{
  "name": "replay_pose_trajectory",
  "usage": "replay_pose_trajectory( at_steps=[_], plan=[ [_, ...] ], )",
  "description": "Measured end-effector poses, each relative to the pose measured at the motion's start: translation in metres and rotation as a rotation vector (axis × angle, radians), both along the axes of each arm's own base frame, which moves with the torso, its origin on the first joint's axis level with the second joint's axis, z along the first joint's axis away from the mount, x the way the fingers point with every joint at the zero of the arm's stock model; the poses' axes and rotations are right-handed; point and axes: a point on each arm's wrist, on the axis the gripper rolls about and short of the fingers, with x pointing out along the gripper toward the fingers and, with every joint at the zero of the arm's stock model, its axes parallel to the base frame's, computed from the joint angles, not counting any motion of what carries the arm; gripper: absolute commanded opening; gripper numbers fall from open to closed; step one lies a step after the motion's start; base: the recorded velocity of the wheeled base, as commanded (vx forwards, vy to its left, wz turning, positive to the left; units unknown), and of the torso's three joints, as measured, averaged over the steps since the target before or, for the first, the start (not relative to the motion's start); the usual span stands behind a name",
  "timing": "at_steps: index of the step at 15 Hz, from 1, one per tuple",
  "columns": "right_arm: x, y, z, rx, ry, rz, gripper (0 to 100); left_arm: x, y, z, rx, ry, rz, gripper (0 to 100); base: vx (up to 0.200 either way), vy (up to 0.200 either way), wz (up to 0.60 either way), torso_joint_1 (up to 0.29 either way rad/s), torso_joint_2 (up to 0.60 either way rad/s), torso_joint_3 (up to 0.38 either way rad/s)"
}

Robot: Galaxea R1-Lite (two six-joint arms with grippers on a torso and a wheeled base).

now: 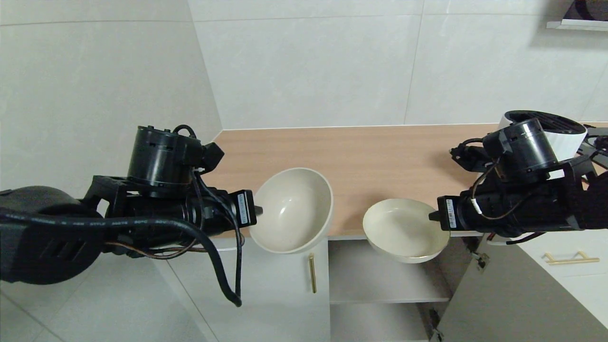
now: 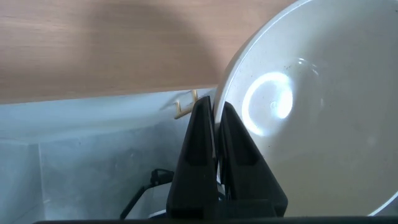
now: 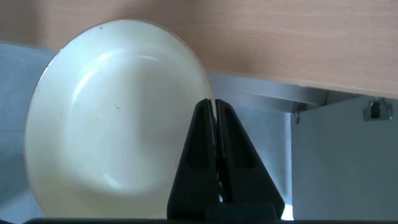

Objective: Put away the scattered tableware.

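A light wooden countertop (image 1: 370,147) runs along the tiled wall. Under it stands a white cabinet (image 1: 280,285) with one bay open, its grey cabinet door (image 1: 513,294) swung out to the robot's right and a bare shelf (image 1: 389,300) inside. The two pieces of tableware hang in front of the counter's edge, only the shallow one above that open bay.

The deep cream ceramic bowl (image 1: 292,211) is the larger. It is tipped on its side with its hollow facing the camera, and the left gripper (image 1: 256,209) is closed narrow over its rim, one finger inside and one outside. Just to its right, and apart from it, the shallow cream ceramic bowl (image 1: 403,230) tilts less steeply, its rim pinched the same way by the right gripper (image 1: 433,216). Each bowl juts from the fingertips toward the other arm, so its whole weight hangs off one spot on the rim.

Both look glazed, stiff and brittle. They are likely smooth enough to swivel or slip in so thin a pinch, and apt to chip if they knock the shelf or each other. The rim is the only hold such fingers can get.

A slim brass handle (image 1: 312,273) sits on the cabinet front below the deep bowl
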Motion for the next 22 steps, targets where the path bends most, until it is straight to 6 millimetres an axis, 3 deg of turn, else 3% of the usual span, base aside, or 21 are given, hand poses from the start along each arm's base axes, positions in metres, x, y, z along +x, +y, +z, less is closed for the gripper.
replay_pose_trajectory(
  at_steps=[3, 16, 22],
  plan=[
    [-0.002, -0.001, 0.000, -0.001, -0.002, 0.000, 0, -0.002, -0.002, 0.001, 0.001, -0.003, -0.011, 0, -0.200, 0.000, 0.00, 0.004, 0.00, 0.006],
    [0.007, 0.001, -0.012, -0.020, 0.023, -0.003, 0, -0.001, -0.004, -0.003, 0.013, 0.005, -0.017, 0, 0.000, 0.000, 0.00, -0.003, 0.01, 0.005],
    [0.008, 0.001, -0.014, -0.034, 0.026, 0.006, 0, 0.000, -0.004, -0.005, 0.021, 0.009, -0.021, 0, 0.000, 0.000, 0.00, -0.176, 0.43, 0.244]
  ],
)
